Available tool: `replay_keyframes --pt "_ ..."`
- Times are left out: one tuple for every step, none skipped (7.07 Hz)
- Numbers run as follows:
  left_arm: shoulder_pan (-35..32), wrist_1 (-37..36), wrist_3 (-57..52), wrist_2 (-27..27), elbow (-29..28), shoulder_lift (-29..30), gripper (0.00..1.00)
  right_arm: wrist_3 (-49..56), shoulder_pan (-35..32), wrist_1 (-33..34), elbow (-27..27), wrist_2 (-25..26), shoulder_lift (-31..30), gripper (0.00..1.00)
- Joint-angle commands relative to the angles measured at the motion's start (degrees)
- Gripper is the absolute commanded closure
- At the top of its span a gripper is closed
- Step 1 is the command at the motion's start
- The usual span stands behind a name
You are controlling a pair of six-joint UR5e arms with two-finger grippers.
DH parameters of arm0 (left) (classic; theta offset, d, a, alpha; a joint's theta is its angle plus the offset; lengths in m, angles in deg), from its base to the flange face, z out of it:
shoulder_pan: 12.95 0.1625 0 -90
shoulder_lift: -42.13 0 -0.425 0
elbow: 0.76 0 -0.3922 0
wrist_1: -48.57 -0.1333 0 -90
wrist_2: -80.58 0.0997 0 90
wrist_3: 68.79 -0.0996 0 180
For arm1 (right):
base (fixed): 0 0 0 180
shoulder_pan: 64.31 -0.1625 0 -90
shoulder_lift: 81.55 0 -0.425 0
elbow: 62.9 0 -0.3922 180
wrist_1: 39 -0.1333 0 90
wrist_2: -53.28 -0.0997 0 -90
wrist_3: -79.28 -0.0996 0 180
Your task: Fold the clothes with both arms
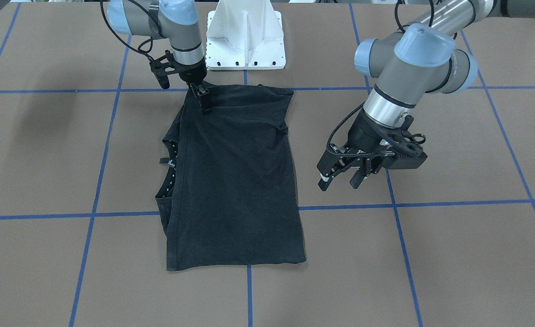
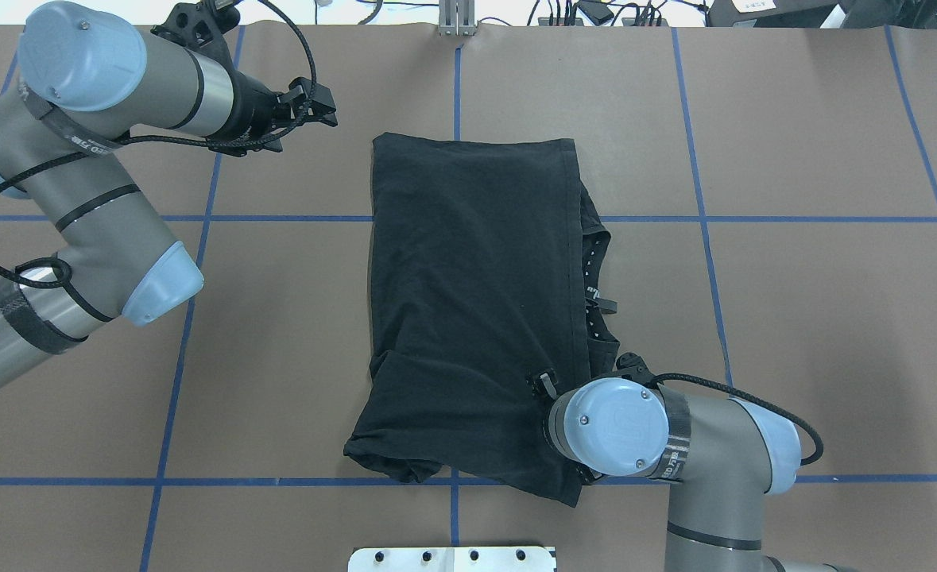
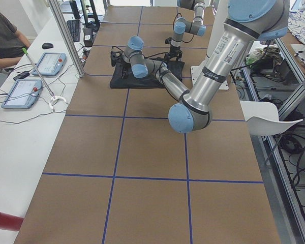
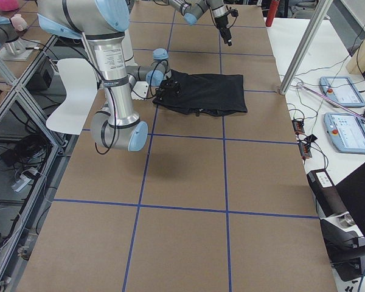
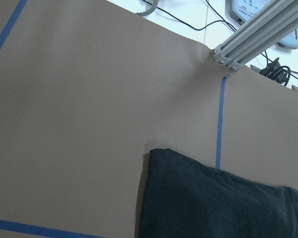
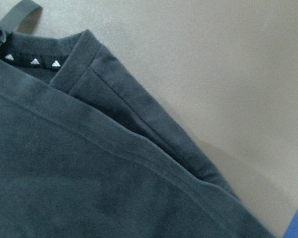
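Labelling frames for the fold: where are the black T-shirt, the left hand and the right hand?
black T-shirt [image 1: 240, 181], front-facing view, middle of folded cloth.
left hand [image 1: 339, 180], front-facing view, between its open fingertips.
right hand [image 1: 205, 105], front-facing view, fingertips at the shirt's edge.

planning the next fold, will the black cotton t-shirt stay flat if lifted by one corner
The black cotton T-shirt will probably droop: it lies limp in soft layered folds. It looks light, so the right gripper, shut on one corner, should lift it. Pushed, it would likely bunch like its rumpled edge.
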Motion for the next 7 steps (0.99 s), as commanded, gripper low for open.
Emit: replay_keyframes --pt "0.0 0.0 0.0 0.1 0.1 0.0 0.09 -0.6 1.0 0.0 1.5 1.0 -1.4 0.0" --pt "0.0 0.0 0.0 0.2 0.1 0.0 0.09 -0.7 1.7 0.0 2.0 1.1 -1.8 0.0" --pt "0.0 0.0 0.0 0.8 0.1 0.0 0.09 -0.8 2.5 0.0 1.9 2.9 -1.8 0.0" --pt "0.0 0.0 0.0 0.8 0.1 0.0 0.09 -3.1 3.2 0.0 1.9 4.4 -1.9 0.0" --pt "0.0 0.0 0.0 0.8 0.1 0.0 0.09 -3.8 3.4 0.0 1.8 4.6 -1.9 0.0" --pt "-0.1 0.0 0.0 0.8 0.1 0.0 0.09 -3.8 4.1 0.0 1.5 4.7 -2.0 0.0" --pt "0.0 0.0 0.0 0.8 0.1 0.0 0.09 -3.8 4.8 0.0 1.3 4.7 -1.9 0.0"
